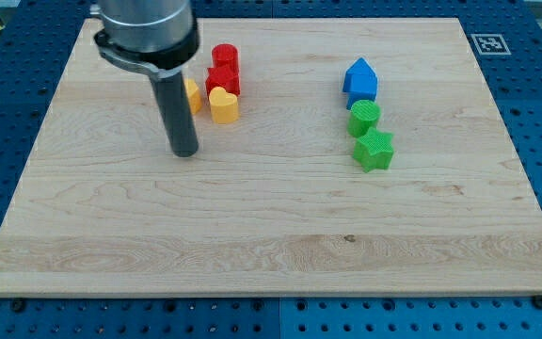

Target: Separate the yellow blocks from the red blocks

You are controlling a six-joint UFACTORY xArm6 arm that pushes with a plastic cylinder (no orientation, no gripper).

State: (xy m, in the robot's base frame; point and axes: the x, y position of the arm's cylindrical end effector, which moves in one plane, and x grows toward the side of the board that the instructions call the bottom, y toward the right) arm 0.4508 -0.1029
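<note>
A red cylinder (225,56) stands near the view's top, left of centre. A second red block (224,79), its shape unclear, touches it just below. A yellow heart (223,105) sits right below that red block and touches it. Another yellow block (193,95) is to the heart's left, mostly hidden behind my rod. My tip (185,152) rests on the board below and left of the yellow heart, a short gap away from both yellow blocks.
A blue house-shaped block (360,79), a green cylinder (365,116) and a green star (374,149) stand in a column right of centre. The wooden board (271,245) lies on a blue pegboard table.
</note>
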